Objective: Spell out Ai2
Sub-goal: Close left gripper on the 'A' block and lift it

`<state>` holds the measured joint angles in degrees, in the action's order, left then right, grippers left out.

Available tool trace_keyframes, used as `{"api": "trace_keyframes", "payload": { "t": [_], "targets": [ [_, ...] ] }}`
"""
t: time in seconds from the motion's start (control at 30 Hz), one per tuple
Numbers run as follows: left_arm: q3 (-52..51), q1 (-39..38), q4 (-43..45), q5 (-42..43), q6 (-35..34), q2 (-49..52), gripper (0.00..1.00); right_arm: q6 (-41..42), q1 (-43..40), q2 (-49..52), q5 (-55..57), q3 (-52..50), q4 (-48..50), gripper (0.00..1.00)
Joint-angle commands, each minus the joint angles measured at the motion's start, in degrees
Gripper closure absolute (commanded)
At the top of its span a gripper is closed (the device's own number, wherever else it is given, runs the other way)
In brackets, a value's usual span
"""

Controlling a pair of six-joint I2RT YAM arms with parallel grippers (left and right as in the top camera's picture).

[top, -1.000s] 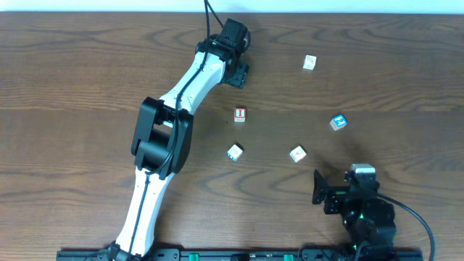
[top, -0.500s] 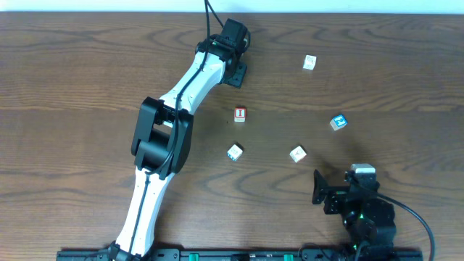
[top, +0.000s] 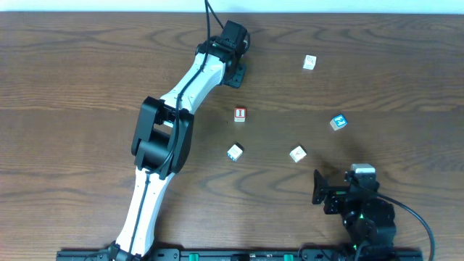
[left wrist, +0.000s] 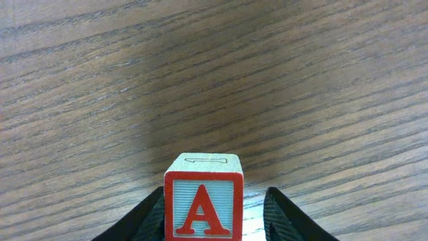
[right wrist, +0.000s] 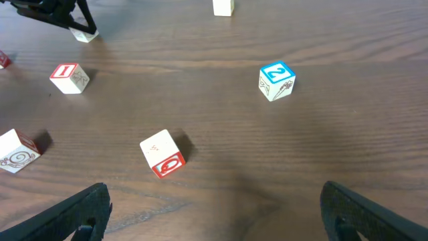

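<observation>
Left gripper [left wrist: 215, 217] parted around the A cube [left wrist: 204, 206] standing on the table [top: 72, 72] at its far side, one finger clear of it, I cube [top: 240, 114] mid-table, 2 cube [top: 337, 122] well apart to its right, right gripper [right wrist: 214, 211] wide open, empty.

The left arm [top: 190, 81] stretches to the far middle, left fingers [left wrist: 284, 217] parted; the right arm [top: 366, 217] sits folded near right, right fingers [right wrist: 73, 214] spread wide.

A cube [left wrist: 204, 204]: white, red frame, red letter on pale blue stripes.
I cube [right wrist: 69, 77]: white, red frame.
2 cube [right wrist: 277, 81]: white, blue frame.
Table [top: 72, 72]: brown wood grain.
</observation>
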<state>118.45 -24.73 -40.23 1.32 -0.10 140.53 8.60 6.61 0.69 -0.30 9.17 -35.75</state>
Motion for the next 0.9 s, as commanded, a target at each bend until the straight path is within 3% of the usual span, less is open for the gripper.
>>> {"api": "trace_keyframes", "payload": {
  "t": [0.0, 0.87],
  "targets": [
    [-0.61, 0.46, 0.04, -0.28, 0.17, 1.68, 0.57, -0.33, -0.44, -0.37, -0.39, -0.33, -0.02, 0.01],
    [1.01, 1.09, -1.84, -0.22, -0.15, 0.98, 0.74, -0.33, -0.44, -0.37, -0.39, -0.33, -0.02, 0.01]
  ]
}}
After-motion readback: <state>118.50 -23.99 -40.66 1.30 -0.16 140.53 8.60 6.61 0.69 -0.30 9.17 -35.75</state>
